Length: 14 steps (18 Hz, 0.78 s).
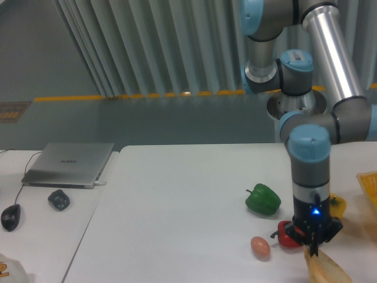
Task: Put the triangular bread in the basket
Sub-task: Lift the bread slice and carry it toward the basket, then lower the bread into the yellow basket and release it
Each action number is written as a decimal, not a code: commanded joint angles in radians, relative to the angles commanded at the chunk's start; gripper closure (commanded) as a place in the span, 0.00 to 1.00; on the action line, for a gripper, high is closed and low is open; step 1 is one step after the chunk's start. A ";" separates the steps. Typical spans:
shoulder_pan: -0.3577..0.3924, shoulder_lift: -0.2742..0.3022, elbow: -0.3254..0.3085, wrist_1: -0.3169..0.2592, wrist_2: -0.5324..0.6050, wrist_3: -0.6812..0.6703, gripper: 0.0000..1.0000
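**Pincer clamped on the bread's pointed end**

Down at the front right corner of the white table (pixel 177 194), the black two-finger gripper (pixel 314 252) of the grey and light-blue arm (pixel 309 171) points down at a slight tilt, a small blue light glowing on its wrist. Its fingers are drawn close together, with only a narrow slot between them, and they pinch the upper, pointed end of the tan-gold triangular wedge of bread (pixel 326 270). How firm the pinch is cannot be judged from this view.

That bread lies at the very bottom of the picture, partly cut off by the lower edge. Its long axis runs on a diagonal: the narrow tip points up and to the left, into the fingers, while the wider body trails down and to the right. Whether the wide end rests on the table or hangs just off it cannot be told.

Just left of the gripper sits a small red pepper (pixel 287 234), close against the fingers, and further left a pinkish oval egg-like item (pixel 260 247). A glossy green bell pepper (pixel 263 199) stands behind these, and a yellow bell pepper (pixel 336 206) peeks out from behind the arm. At the right edge only a corner of the yellow-orange woven basket (pixel 369 187) shows, well apart from the bread.
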 joint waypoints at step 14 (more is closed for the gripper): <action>0.138 0.155 0.009 -0.307 0.003 0.564 0.97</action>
